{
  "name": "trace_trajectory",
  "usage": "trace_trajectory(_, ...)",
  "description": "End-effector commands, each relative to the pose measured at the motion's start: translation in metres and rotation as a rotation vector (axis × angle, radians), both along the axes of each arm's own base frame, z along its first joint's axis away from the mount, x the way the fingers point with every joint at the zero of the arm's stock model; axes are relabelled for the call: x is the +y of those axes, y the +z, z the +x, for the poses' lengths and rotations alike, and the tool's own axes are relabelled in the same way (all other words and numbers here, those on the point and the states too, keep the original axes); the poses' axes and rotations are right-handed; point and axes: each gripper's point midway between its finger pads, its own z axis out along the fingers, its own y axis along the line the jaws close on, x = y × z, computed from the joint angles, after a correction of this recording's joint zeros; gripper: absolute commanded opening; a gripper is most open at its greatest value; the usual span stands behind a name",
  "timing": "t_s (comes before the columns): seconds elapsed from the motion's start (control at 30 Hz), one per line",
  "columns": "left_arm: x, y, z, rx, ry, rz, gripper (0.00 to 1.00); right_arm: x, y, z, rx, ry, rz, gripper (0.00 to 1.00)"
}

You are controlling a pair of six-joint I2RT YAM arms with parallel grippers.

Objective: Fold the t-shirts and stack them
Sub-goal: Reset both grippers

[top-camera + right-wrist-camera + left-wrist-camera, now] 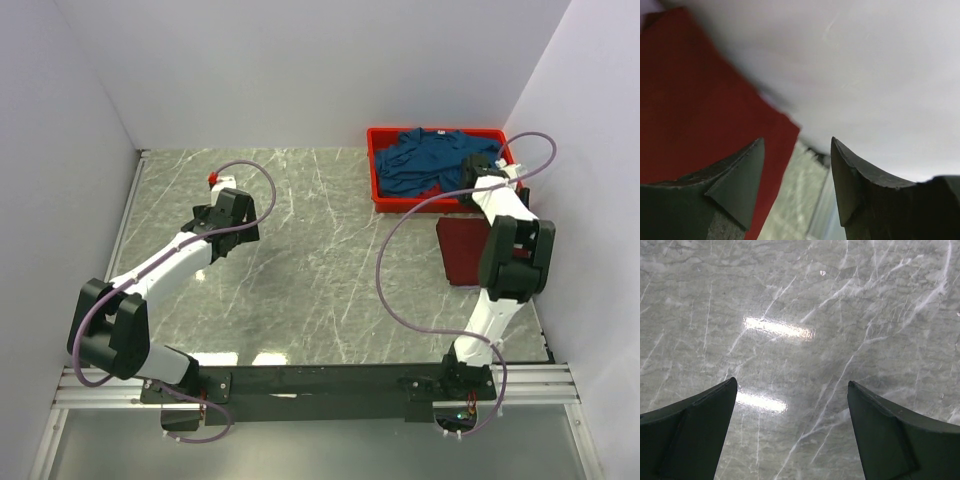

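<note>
Found right gripper [797, 145] parted, empty, near folded maroon t-shirt [460, 250] beside red bin [400, 205] (likely the stack's base). Noted teal-blue t-shirts [430, 160] heaped in bin, awaiting folding. Logged left gripper [792, 385] wide open, empty, over table [790, 300].

There are 2 arms, the left arm [170, 260] at lower left and the right arm [500, 260] at right, with 2 claws: the left claw [792, 385] and the right claw [797, 142]. There is 1 table [320, 260], 1 red bin [378, 170] at upper right and 1 folded maroon t-shirt [460, 250]. The teal-blue t-shirts [430, 160] form 1 heap, their number unclear.
</note>
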Motion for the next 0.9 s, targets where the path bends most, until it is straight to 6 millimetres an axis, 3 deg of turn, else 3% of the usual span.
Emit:
trace_trajectory(0.0, -0.006, 0.009, 0.005, -0.024, 0.002, -0.028, 0.98, 0.028, 0.035, -0.004, -0.255, 0.005, 0.154, 0.63)
trace_trajectory(0.13, -0.008, 0.018, 0.002, -0.02, 0.01, -0.054, 0.99, 0.063, 0.058, -0.005, -0.469, 0.08, 0.374, 0.64)
trace_trajectory(0.17, -0.008, 0.022, 0.002, -0.021, 0.015, -0.057, 0.99, 0.074, 0.074, -0.008, -0.541, 0.116, 0.433, 0.65)
trace_trajectory(0.23, -0.008, 0.041, 0.003, -0.055, 0.034, -0.087, 0.99, 0.085, 0.088, -0.011, -0.615, 0.159, 0.486, 0.67)
trace_trajectory(0.27, -0.006, 0.045, -0.002, -0.046, 0.042, -0.087, 0.99, 0.091, 0.108, -0.019, -0.691, 0.198, 0.507, 0.68)
trace_trajectory(0.33, -0.005, 0.073, -0.005, -0.103, 0.063, -0.13, 0.99, 0.111, 0.121, -0.021, -0.764, 0.296, 0.596, 0.68)
trace_trajectory(0.37, -0.001, 0.079, -0.012, -0.103, 0.075, -0.131, 0.99, 0.119, 0.144, -0.034, -0.85, 0.35, 0.607, 0.7)
trace_trajectory(0.43, 0.004, 0.113, -0.02, -0.186, 0.098, -0.177, 1.0, 0.136, 0.155, -0.043, -0.929, 0.445, 0.667, 0.72)
trace_trajectory(0.47, 0.007, 0.124, -0.023, -0.213, 0.108, -0.188, 0.99, 0.142, 0.176, -0.062, -1.021, 0.501, 0.657, 0.74)
trace_trajectory(0.53, 0.018, 0.155, -0.036, -0.305, 0.125, -0.211, 0.99, 0.156, 0.183, -0.076, -1.117, 0.576, 0.691, 0.74)
trace_trajectory(0.57, 0.023, 0.164, -0.04, -0.337, 0.135, -0.215, 1.0, 0.166, 0.203, -0.098, -1.21, 0.668, 0.68, 0.76)
trace_trajectory(0.63, 0.035, 0.19, -0.053, -0.428, 0.167, -0.242, 0.99, 0.174, 0.206, -0.109, -1.272, 0.744, 0.669, 0.86)
trace_trajectory(0.67, 0.039, 0.198, -0.057, -0.46, 0.181, -0.252, 0.99, 0.177, 0.218, -0.125, -1.331, 0.786, 0.643, 0.86)
trace_trajectory(0.73, 0.055, 0.217, -0.072, -0.574, 0.239, -0.292, 0.99, 0.175, 0.217, -0.132, -1.361, 0.817, 0.6, 0.86)
trace_trajectory(0.77, 0.059, 0.222, -0.077, -0.614, 0.25, -0.305, 1.0, 0.174, 0.223, -0.145, -1.402, 0.835, 0.566, 0.86)
trace_trajectory(0.87, 0.078, 0.229, -0.097, -0.755, 0.306, -0.355, 0.99, 0.171, 0.218, -0.157, -1.434, 0.849, 0.521, 0.86)
